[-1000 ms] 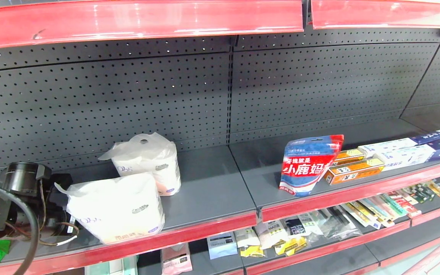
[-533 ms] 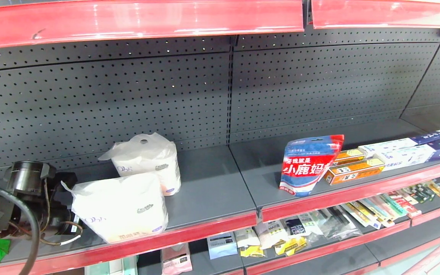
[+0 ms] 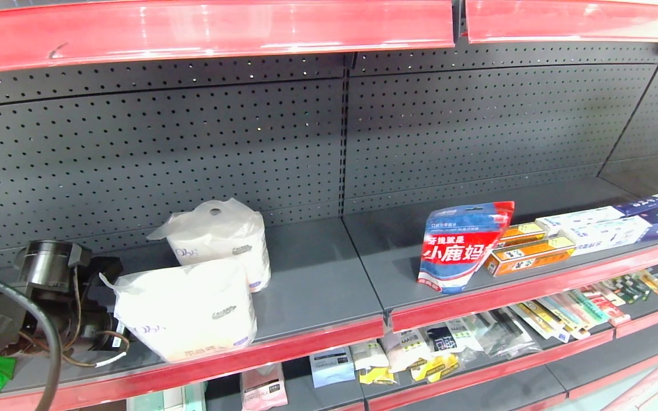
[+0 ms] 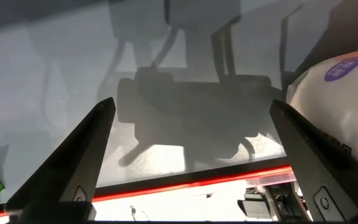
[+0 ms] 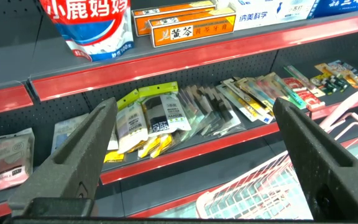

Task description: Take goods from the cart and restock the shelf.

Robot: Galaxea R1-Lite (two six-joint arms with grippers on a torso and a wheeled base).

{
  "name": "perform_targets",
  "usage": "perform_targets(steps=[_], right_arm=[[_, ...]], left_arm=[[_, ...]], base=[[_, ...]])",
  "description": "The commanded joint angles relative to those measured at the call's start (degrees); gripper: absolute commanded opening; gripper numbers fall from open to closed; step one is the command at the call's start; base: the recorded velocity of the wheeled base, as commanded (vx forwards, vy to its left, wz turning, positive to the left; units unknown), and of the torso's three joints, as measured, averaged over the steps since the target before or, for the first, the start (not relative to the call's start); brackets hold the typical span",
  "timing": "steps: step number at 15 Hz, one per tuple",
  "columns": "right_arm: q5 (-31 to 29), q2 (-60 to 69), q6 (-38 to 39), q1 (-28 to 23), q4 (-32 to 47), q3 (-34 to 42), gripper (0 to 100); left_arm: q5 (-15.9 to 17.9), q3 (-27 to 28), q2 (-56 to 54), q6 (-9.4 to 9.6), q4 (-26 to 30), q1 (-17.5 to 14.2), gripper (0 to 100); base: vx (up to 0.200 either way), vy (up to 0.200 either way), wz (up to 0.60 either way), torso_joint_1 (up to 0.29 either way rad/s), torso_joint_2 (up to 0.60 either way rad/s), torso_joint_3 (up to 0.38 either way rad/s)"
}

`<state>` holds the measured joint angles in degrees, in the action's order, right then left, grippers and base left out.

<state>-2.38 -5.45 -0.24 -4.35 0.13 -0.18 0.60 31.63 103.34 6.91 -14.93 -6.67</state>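
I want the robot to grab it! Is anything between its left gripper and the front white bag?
Nothing visible is in the way. The left gripper is open over the shelf, and the front white bag lies right beside it.

Bright overhead light streaks glare along the red rail [image 3: 209, 31] above me. The white tissue packs [image 3: 189, 314] wash out almost blank in my head view, while the perforated back panel [image 3: 163, 148] sits dimmer beneath.

A shop: red-edged shelves [image 3: 317, 285] hold packaged goods [image 3: 461, 246].
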Motion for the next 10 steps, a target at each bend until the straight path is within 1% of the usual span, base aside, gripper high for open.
perform_targets(steps=[1,4,10], right_arm=[[0.0,-0.1,0.0,0.0,0.0,0.0,100],[0.0,-0.1,0.0,0.0,0.0,0.0,100],[0.0,-0.1,0.0,0.0,0.0,0.0,100]], left_arm=[[0.0,0.1,0.1,-0.5,0.0,0.7,100],[0.0,0.2,0.2,-0.5,-0.1,1.6,100],[0.1,0.4,0.3,-0.5,0.0,2.0,100]], base=[[0.0,0.0,0.0,0.0,0.0,0.0],[0.0,0.0,0.0,0.0,0.0,0.0],[0.0,0.0,0.0,0.0,0.0,0.0]])
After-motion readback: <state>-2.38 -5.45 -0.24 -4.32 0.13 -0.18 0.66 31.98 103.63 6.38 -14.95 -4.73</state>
